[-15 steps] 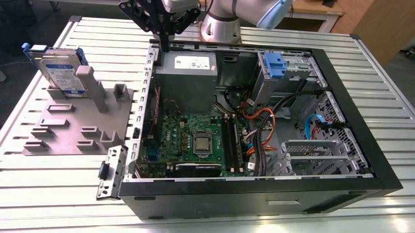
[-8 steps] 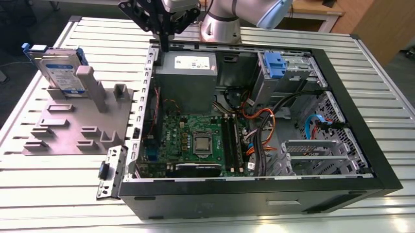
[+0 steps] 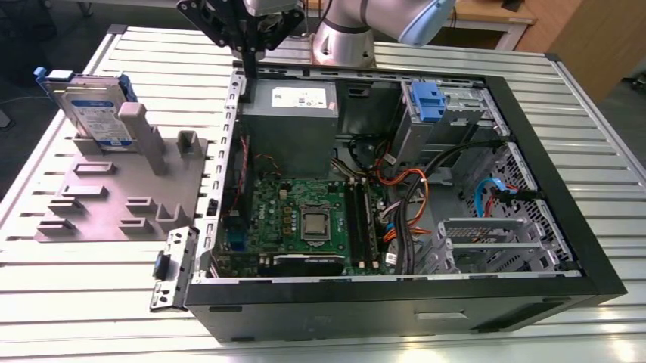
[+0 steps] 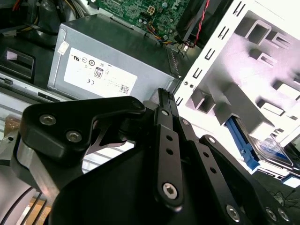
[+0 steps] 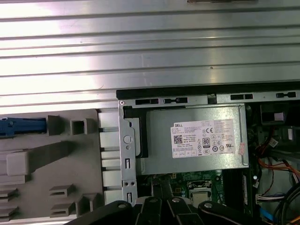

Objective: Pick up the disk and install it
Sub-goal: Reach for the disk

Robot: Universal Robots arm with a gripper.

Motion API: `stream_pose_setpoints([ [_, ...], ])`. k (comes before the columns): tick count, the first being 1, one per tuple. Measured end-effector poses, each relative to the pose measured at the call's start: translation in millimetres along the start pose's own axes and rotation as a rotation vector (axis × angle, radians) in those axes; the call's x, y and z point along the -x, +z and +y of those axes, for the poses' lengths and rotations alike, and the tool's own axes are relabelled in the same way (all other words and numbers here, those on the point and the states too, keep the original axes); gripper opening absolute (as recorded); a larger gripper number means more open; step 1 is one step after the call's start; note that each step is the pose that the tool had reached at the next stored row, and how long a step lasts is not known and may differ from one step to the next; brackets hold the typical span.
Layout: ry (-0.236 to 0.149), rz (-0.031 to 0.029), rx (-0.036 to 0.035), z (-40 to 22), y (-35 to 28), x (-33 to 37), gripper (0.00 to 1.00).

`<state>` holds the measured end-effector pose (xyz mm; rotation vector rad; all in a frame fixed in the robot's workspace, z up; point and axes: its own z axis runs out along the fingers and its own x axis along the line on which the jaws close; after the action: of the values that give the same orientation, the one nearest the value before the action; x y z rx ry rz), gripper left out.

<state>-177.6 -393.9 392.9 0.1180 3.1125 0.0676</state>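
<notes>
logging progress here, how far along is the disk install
Nothing looks done: the disk stands upright in the grey fixture beside the computer case. The gripper, shut and empty, hangs over the case's edge near the power supply. Pickup and install both remain.

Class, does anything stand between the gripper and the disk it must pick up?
Nothing visible does. The gripper hangs above the case wall. The disk stands upright in the grey fixture, with open air between them.

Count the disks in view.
1: the disk stands on edge in the grey fixture, at the exterior view's left of the computer case. Others may be hidden inside the case.
</notes>
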Motion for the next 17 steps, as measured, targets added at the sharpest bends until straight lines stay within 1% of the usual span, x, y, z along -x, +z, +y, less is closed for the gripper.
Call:
stream_pose_setpoints([
  [4,0.0,0.0,0.0,0.3,0.2,-2.5,0.11],
  [17,0.0,0.0,0.0001,0.5,0.3,-3.3,0.11],
])
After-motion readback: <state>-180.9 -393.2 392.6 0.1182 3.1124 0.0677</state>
